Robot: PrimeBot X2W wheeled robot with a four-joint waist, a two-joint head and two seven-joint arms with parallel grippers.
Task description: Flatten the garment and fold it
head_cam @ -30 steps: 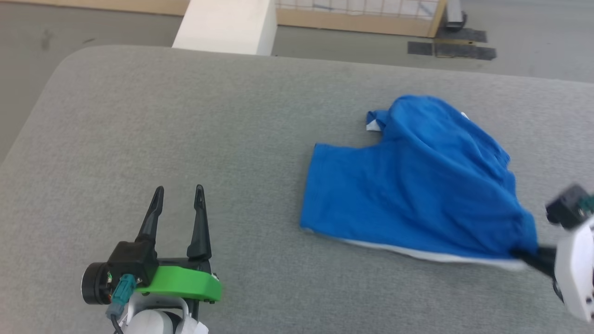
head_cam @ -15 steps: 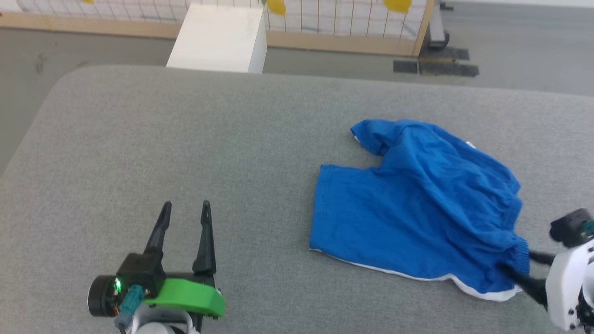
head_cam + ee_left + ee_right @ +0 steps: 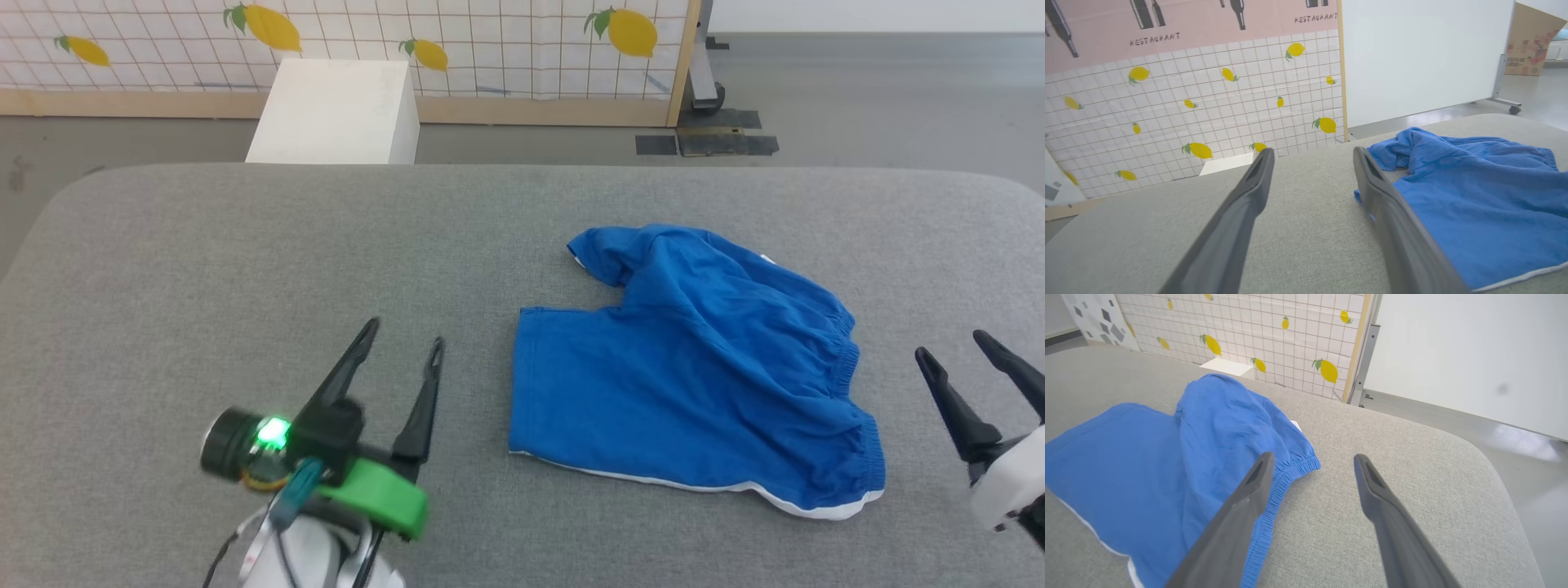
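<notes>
Blue and soft, one pair of shorts (image 3: 694, 367) lies rumpled on the grey woven pad (image 3: 245, 245), right of centre: near leg spread fairly flat with white trim along its hem, far leg bunched up, gathered elastic waistband toward my right. I have two claws, each with two long dark tapered fingers; left claw (image 3: 406, 332) near the leg hems and right claw (image 3: 950, 344) beside the waistband both gape empty, clear of the cloth.
</notes>
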